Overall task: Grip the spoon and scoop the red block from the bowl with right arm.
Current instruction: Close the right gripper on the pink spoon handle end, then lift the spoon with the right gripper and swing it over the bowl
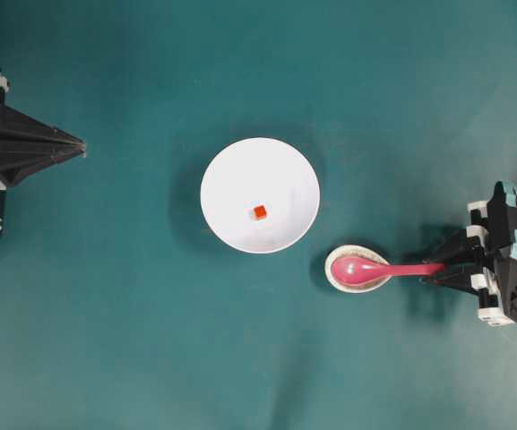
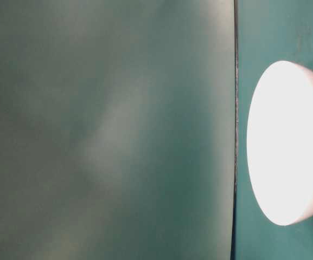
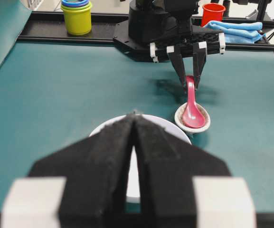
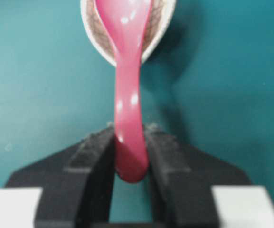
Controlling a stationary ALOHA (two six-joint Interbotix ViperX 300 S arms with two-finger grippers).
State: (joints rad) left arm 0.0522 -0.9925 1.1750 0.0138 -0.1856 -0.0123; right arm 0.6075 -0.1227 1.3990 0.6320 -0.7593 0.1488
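Note:
The white bowl (image 1: 231,170) stands at the table's middle with the tiny red block (image 1: 259,212) inside it. The bowl also shows in the table-level view (image 2: 286,146). The pink-red spoon (image 1: 374,269) lies with its scoop in a small speckled dish (image 1: 334,276), handle pointing right. My right gripper (image 1: 437,269) is shut on the end of the handle. In the right wrist view both fingers press the sides of the spoon (image 4: 127,95). My left gripper (image 1: 83,146) is shut and empty at the far left, well away from the bowl.
In the left wrist view, stacked yellow-green cups (image 3: 77,16), a red cup (image 3: 212,13) and a blue cloth (image 3: 236,28) sit beyond the table's far rail. The small dish is just right of the bowl's lower rim.

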